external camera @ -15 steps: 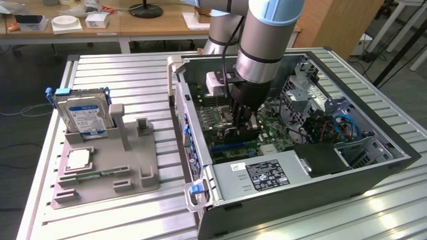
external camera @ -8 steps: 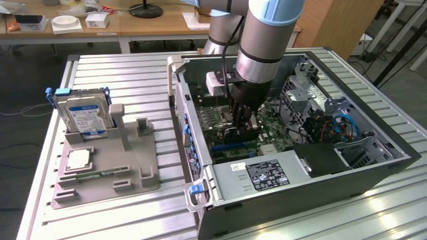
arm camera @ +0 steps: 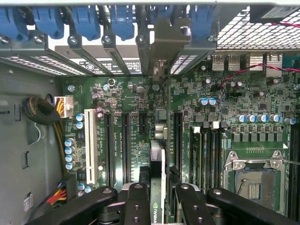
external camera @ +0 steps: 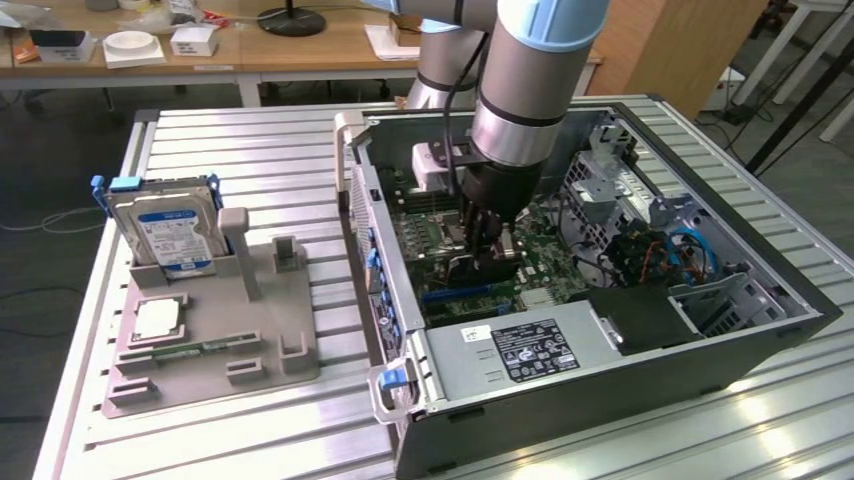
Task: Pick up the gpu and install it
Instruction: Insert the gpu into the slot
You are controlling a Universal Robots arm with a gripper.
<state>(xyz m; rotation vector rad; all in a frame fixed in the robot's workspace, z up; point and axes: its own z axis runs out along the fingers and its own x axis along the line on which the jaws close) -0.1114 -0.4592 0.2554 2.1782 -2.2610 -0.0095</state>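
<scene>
The gpu (arm camera: pixel 157 164) is a thin dark card seen edge-on, running from between my fingers (arm camera: pixel 137 201) up to its silvery end bracket (arm camera: pixel 168 35) at the case's rear slot openings. My gripper (arm camera: pixel 157 206) is shut on it, over the expansion slots of the green motherboard (arm camera: pixel 122 93). In the exterior view, the gripper (external camera: pixel 483 240) reaches down inside the open computer case (external camera: pixel 601 390). The dark gpu (external camera: pixel 483 268) stands upright below it, low against the motherboard (external camera: pixel 561 250). Whether the card's edge sits in a slot is hidden.
A grey fixture tray (external camera: pixel 267 330) on the exterior view's left carries a silver hard drive (external camera: pixel 167 235), a processor (external camera: pixel 156 318) and a green memory stick (external camera: pixel 200 349). Inside the case are the power supply (external camera: pixel 527 345), blue slot latches (arm camera: pixel 84 21), a cable bundle (arm camera: pixel 42 110) and the processor socket (arm camera: pixel 253 180).
</scene>
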